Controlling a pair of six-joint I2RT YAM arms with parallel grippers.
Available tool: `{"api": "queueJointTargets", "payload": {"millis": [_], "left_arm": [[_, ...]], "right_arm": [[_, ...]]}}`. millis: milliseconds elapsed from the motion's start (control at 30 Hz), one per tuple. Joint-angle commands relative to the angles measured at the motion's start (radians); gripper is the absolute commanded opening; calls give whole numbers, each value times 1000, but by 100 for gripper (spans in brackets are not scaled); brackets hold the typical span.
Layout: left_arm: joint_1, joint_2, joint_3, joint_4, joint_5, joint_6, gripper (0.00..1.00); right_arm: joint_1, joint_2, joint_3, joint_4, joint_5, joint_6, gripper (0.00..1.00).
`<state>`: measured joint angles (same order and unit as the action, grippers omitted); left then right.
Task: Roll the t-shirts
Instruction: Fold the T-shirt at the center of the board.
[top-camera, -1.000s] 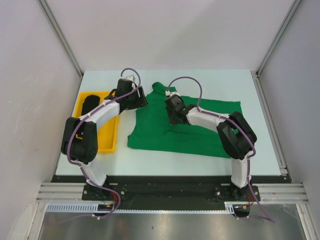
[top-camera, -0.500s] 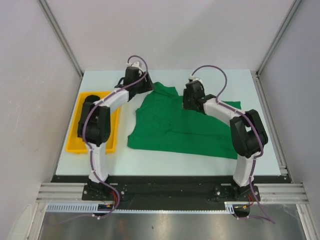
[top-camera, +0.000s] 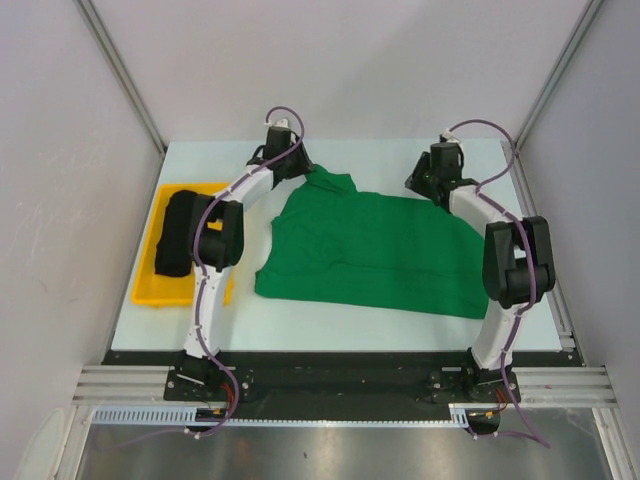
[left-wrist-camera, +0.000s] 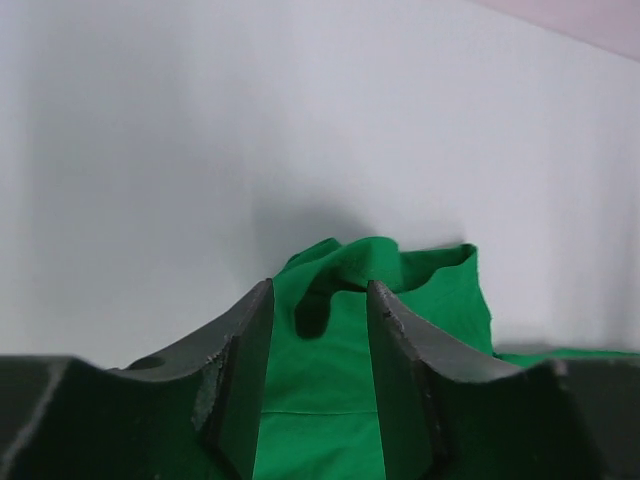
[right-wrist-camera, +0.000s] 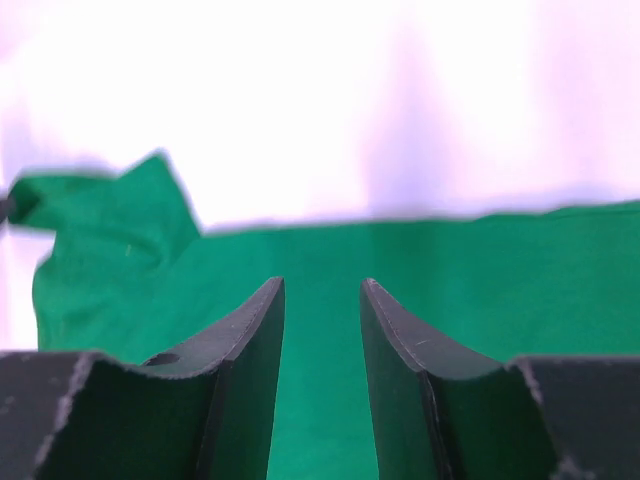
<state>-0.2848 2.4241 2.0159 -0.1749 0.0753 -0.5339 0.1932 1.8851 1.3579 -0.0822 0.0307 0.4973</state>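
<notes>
we see both arms reaching far out over the tabletop (top-camera: 400, 325), each bent at the elbow. the left gripper (top-camera: 298, 168) is low, its fingers a little apart and holding nothing. the green t-shirt (top-camera: 370, 250) lies under it, with a bump of cloth just in front. the right gripper (top-camera: 420, 186) has its fingers apart too, with flat green cloth under and ahead of it. the black t-shirt (top-camera: 175, 235) lies rolled in the yellow tray (top-camera: 150, 290), well off to the left gripper's left.
</notes>
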Motion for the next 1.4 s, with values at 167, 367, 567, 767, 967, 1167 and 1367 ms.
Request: {"api": "queueJointTargets", "payload": {"millis": [167,367,567,767,967,1167,1367], "left_arm": [[7,6,8,-19,-17,-64,36],[9,-29,-54,37,-16,-66,17],[7,-37,-55,57,11,-61,10],[7,-43,-65,55,20,-46,9],[7,-46,-66,66,30,-37,9],[6,-48,-62,68,32,-32,8],[6,-62,-52,64,35,-12,3]], "right_arm": [[-217,38,35,35,-2,70,41],[-330,98,64,-10,81,43,41],[-364,149,129,-82,169,-8,37],[-368,189,153,-96,227,-34,37],[-374,242,191,-139,245,-40,37],[-374,270,202,-133,209,-31,36],[-383,284,234,-154,206,-22,13]]}}
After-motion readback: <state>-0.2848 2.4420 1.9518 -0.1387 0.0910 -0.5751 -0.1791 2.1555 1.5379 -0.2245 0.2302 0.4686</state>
